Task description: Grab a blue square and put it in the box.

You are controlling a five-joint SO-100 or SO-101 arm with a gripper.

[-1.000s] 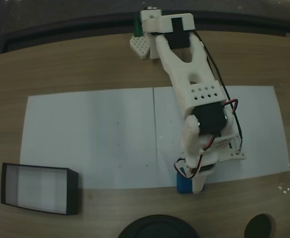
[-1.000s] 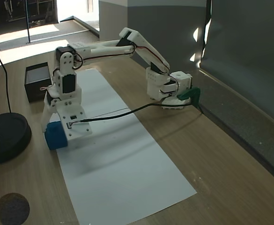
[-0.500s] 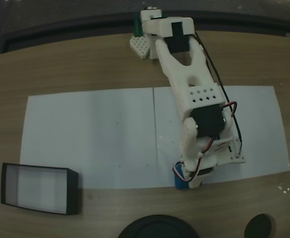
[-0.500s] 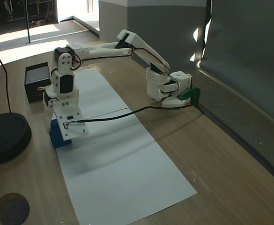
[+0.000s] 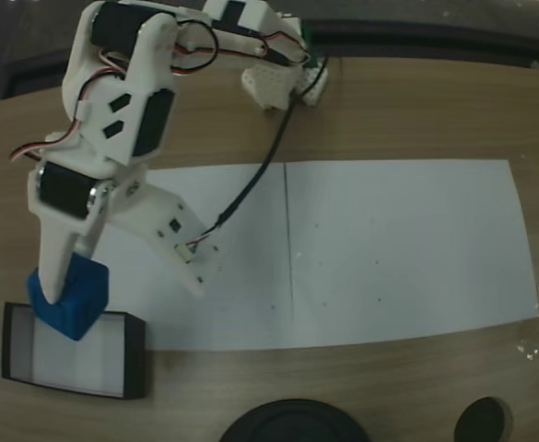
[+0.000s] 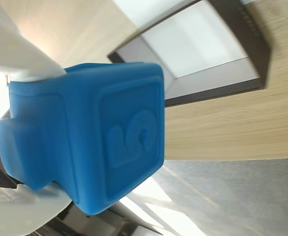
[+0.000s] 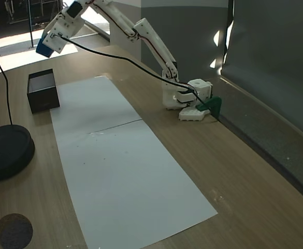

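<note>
The claw (image 5: 66,299) grips the cube (image 5: 69,296) high above the counter (image 7: 234,171), over the box (image 5: 135,364) at its 12 o'clock wall, so lower it toward 6 o'clock over the floor before letting go

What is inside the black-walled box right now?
Only the pale floor of the shallow black-walled box shows. The gripper holds the small blue cube above it, covering one corner from above.
</note>
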